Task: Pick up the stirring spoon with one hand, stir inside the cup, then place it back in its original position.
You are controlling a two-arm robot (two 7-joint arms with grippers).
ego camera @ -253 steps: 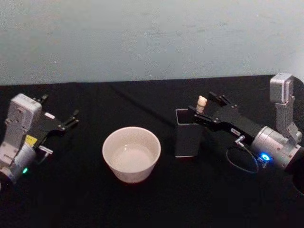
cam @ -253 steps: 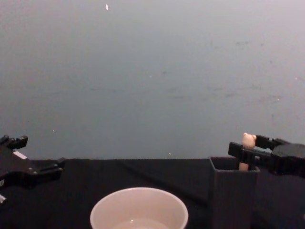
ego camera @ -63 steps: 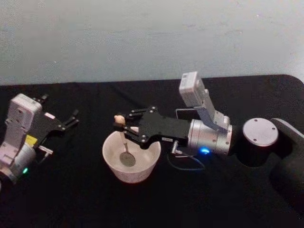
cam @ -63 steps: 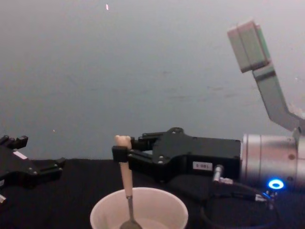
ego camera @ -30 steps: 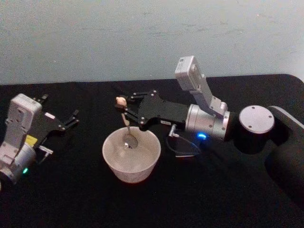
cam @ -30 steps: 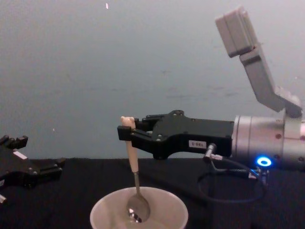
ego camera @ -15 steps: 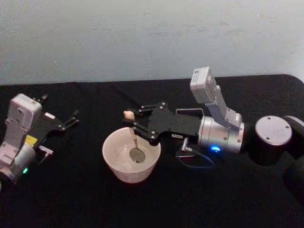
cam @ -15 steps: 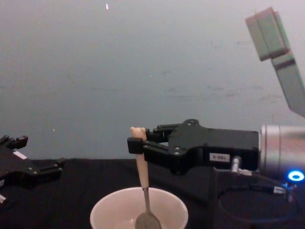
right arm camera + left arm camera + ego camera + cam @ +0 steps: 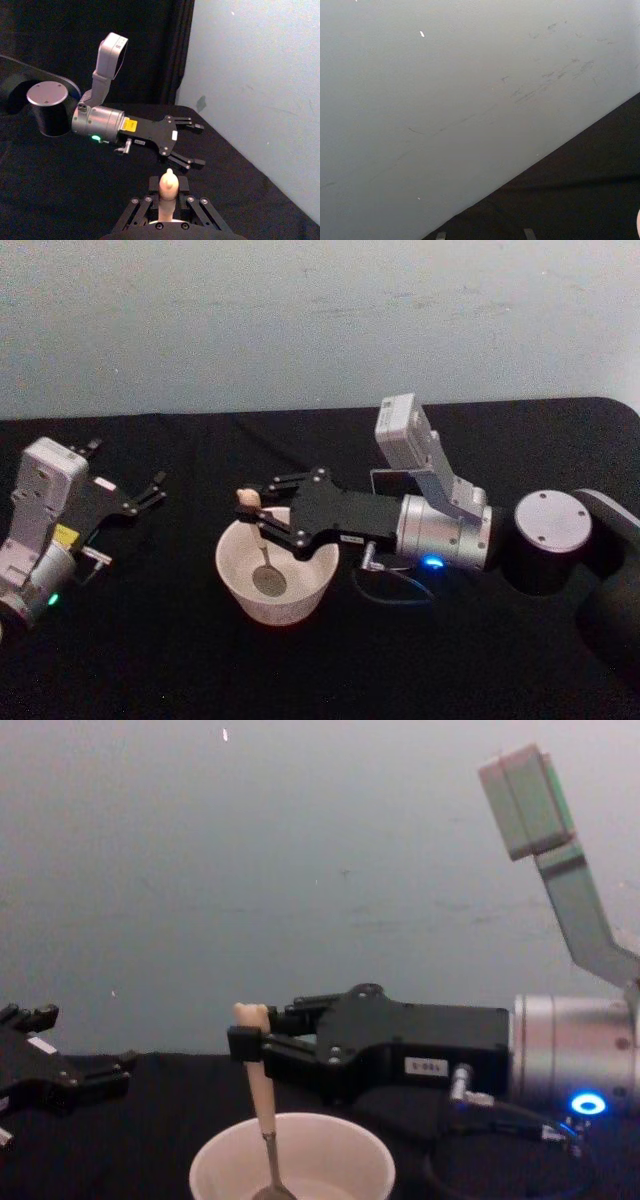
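Right gripper [image 9: 262, 508]: I have it reaching in from the right over the black table [image 9: 150, 660], with its fingers closed on the beige handle of the stirring spoon [image 9: 263, 1098], just under the bear head. The spoon hangs nearly upright, its metal bowl down inside the cup [image 9: 272, 612], below the rim and near the middle. I cannot tell whether the bowl touches the bottom of the cup. The cup stands in front of the robot, a little to the left of centre. The dark holder [image 9: 385, 483] stands to the right of the cup and is mostly hidden behind the right arm. Left gripper [image 9: 128, 464]: parked at the far left of the table, well apart from the cup, fingers spread wide and holding nothing
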